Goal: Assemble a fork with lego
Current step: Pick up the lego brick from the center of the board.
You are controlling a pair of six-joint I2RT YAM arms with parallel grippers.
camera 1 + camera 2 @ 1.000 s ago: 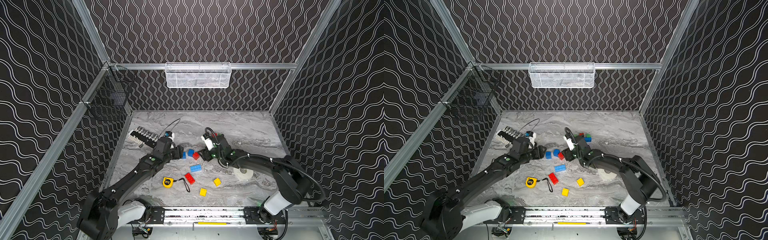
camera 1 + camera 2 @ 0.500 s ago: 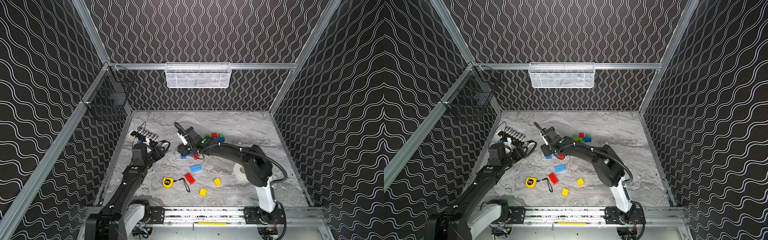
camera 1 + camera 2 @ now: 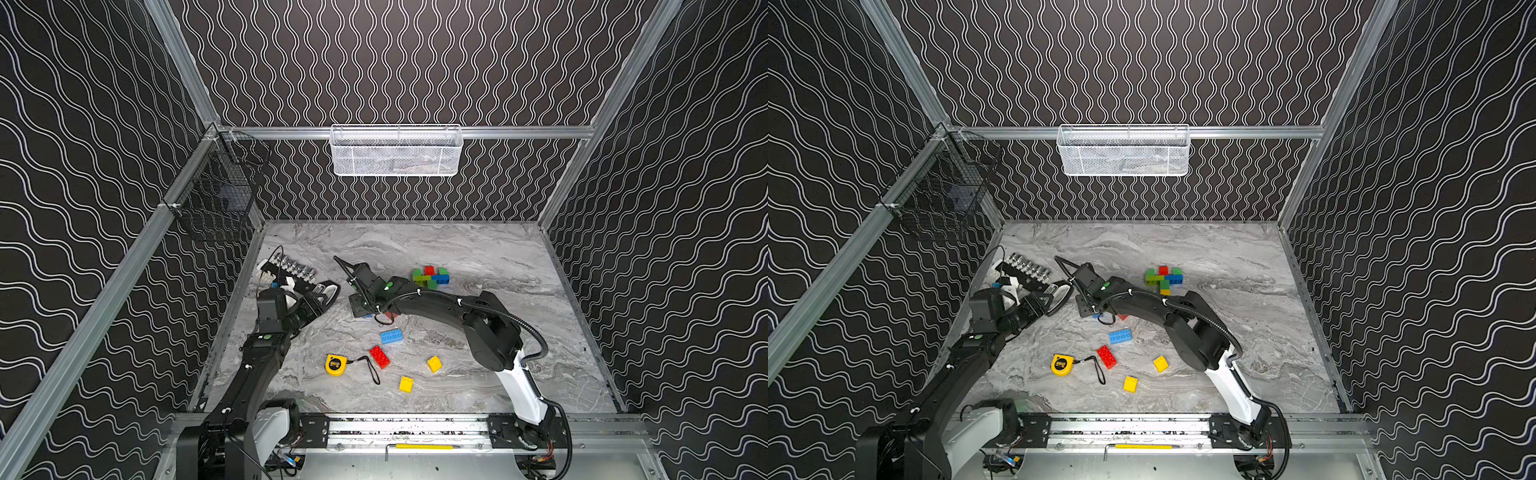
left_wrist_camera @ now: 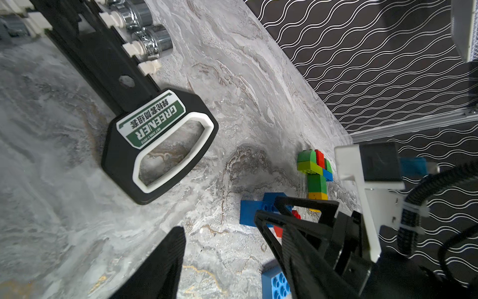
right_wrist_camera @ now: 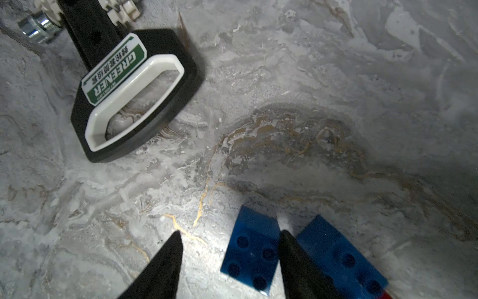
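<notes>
Right wrist view puts your right gripper [image 5: 230, 233] straddling a dark blue square four-stud plastic brick [image 5: 249, 255]. The jaws stand partly open, one finger [image 5: 297, 264] seemingly against the brick's side wall. The other finger [image 5: 160, 266] has bare table [image 5: 310, 103] between it and the brick, so nothing is clamped yet. A second dark blue brick [image 5: 341, 259] lies just beyond the touching finger.

In both top views that gripper works at about 10 o'clock from the table's middle. The part-built cluster of green, red, blue and yellow bricks [image 3: 430, 277] sits at 1 o'clock. A light blue oblong brick [image 3: 391, 336], a red oblong brick [image 3: 380, 356] and two yellow square bricks [image 3: 434, 363] lie loose toward 6 o'clock, near the yellow round tape measure [image 3: 335, 365]. Your left gripper [image 3: 318, 302] hovers at 9 o'clock beside the black socket rail's handle [image 4: 151, 121], jaws apart, empty.

Expect the brick to be light, rigid and smooth-walled: likelier to skid on the marbled table than to deform. Take it low on two opposite flat walls, clear of the studs, centred before you close.
</notes>
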